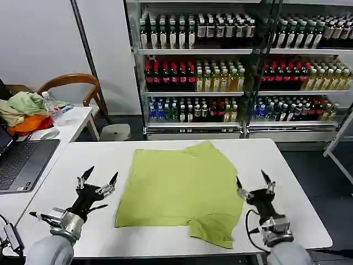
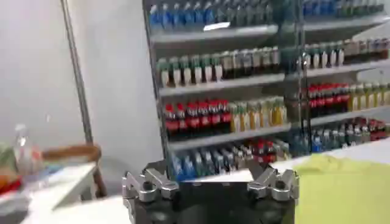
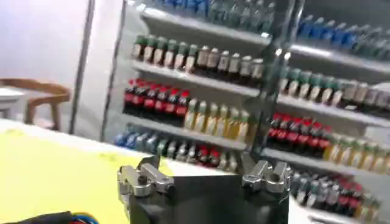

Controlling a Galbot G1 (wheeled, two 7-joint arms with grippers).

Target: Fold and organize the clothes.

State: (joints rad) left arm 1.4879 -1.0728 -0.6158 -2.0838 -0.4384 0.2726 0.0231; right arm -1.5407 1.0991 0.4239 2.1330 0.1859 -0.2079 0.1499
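Hovering near the table's [image 1: 66, 165] front edge, both grippers spread wide and grasping nothing: left gripper [image 1: 98, 178] just off the shirt's [image 1: 176, 185] left side, right gripper [image 1: 252, 183] just off its right side, close to the sleeve hanging toward the front-right corner. Same wide spread in both wrist views, left fingers [image 2: 141, 184] and right fingers [image 3: 139, 178] apart with only air between.

Lying flat mid-table, lime-green, roughly squared, hem toward the left, collar end toward the right; one sleeve flopped out at front right, somewhat rumpled.

Best approach, by judgement: lower each gripper onto a single layer at the near corners, pinch cloth only and not the tabletop, lift together and evenly, carry toward the back edge so the fold line runs straight. Tucking the stray sleeve in first likely gives a neater result.

Further off: laptop [image 1: 22, 160] on the left side table, heap of garments [image 1: 25, 113] behind it, chair [image 1: 71, 88], drink shelves [image 1: 220, 72] at the back.
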